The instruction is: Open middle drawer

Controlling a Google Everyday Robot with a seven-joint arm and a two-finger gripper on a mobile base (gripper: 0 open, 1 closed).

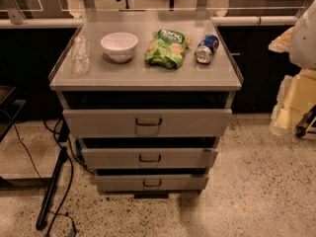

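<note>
A grey metal cabinet (pixel 143 75) stands in the middle of the camera view with three drawers. The middle drawer (pixel 113 158) has a low wide front and a small dark pull handle (pixel 149 158). A dark gap shows above its front and no tray inside is visible. The taller top drawer (pixel 98 122) is above it and the lowest drawer (pixel 118 183) below it. My gripper is in view. A pale rounded shape (pixel 303 33) at the right edge may be part of my arm.
On the cabinet top lie a clear bottle (pixel 80 56), a white bowl (pixel 119 46), a green chip bag (pixel 165 48) and a blue can (pixel 206 48) on its side. Black cables and a bar (pixel 52 186) lie on the floor at left. The yellowish parts at right are my gripper.
</note>
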